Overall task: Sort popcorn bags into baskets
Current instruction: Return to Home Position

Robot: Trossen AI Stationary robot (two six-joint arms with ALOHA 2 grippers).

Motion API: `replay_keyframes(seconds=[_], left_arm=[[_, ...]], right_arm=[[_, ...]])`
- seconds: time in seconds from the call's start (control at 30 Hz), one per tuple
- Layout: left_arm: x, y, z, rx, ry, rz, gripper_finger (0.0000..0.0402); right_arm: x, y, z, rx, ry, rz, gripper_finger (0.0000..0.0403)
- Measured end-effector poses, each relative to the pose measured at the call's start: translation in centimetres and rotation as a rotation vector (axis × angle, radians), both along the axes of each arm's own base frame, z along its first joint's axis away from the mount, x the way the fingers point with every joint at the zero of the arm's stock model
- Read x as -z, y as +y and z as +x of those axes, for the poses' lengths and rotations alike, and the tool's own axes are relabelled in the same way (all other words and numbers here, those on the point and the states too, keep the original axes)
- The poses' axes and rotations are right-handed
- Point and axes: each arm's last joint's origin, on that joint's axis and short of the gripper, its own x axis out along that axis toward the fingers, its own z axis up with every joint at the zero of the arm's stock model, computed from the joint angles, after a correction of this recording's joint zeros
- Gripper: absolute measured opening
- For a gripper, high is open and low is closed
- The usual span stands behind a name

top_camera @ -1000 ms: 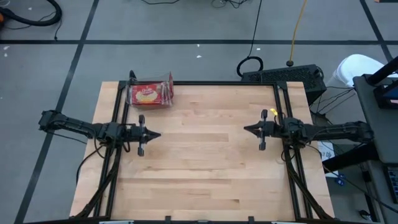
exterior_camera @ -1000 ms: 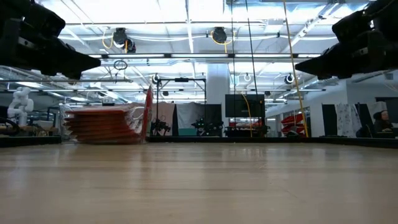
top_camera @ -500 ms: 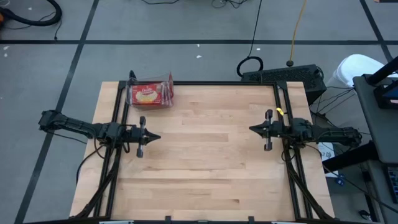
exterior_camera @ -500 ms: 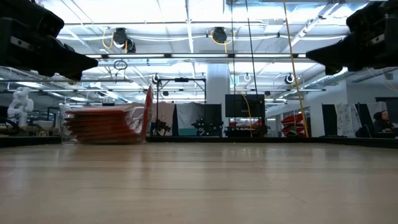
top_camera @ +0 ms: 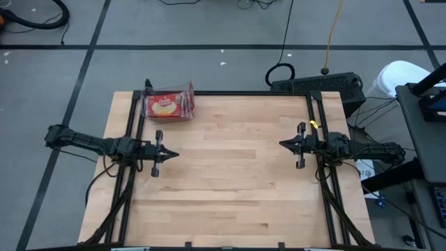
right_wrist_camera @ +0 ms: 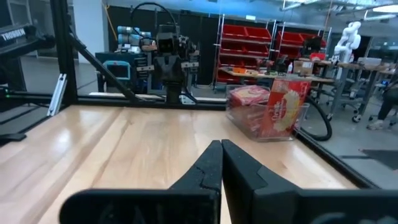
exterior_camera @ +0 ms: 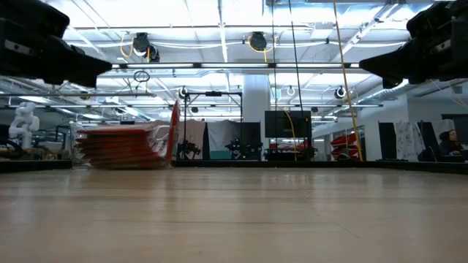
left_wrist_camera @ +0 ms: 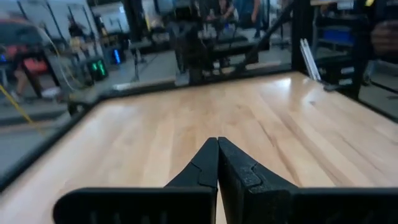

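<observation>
Right arm [top_camera: 362, 148] pulled back to 3 o'clock, left arm [top_camera: 83, 141] at 9, jaws together. Bags [top_camera: 164, 107] in bin [top_camera: 190, 90] at 11; sorting looks done.

From above, only the top packet of the popcorn bags [top_camera: 166, 106] shows. The packets under it are hidden, so their number cannot be told there. In the low view the stack stands edge-on and its layers are too thin to count. The print on the packets inside the clear bin [right_wrist_camera: 239, 124] is too small to read. In the low view the left arm [exterior_camera: 29, 44] and the right arm [exterior_camera: 431, 44] are cut by the picture's edges. Beyond the surface [left_wrist_camera: 186, 124], the room in the left wrist view is blurred. A person [exterior_camera: 447, 142] at the low view's right edge is too small to tell more.
</observation>
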Motion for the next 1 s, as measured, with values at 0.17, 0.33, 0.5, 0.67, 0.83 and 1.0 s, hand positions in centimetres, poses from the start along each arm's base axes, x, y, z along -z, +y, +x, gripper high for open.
replay_keyframes(seconds=[0.17, 0.33, 0.5, 0.67, 0.83, 1.0], left_arm=[[-0.5, 0.5, -0.8, -0.028, -0.055, 0.019, 0.0003], [-1.4, 0.8, -1.7, -0.003, -0.164, -0.019, 0.0005], [-1.3, 1.0, -1.9, -0.011, -0.160, -0.015, 0.0004], [-0.9, 1.4, -1.8, -0.040, -0.124, -0.022, 0.0007], [-0.9, 1.7, -1.8, -0.045, -0.122, -0.017, 0.0004], [-0.7, 2.1, -1.8, -0.047, -0.100, -0.027, 0.0006]], right_arm=[[0.0, 0.0, 0.0, 0.001, 0.001, 0.009, 0.0000], [0.0, 0.0, 0.0, 0.001, 0.006, -0.038, 0.0000], [0.0, 0.0, 0.0, 0.002, 0.005, -0.034, 0.0000], [0.0, 0.0, 0.0, 0.001, 0.001, -0.034, 0.0000], [-0.1, 0.0, 0.0, 0.002, -0.001, -0.034, 0.0000], [-0.1, 0.0, 0.0, 0.001, -0.003, -0.034, 0.0000]])
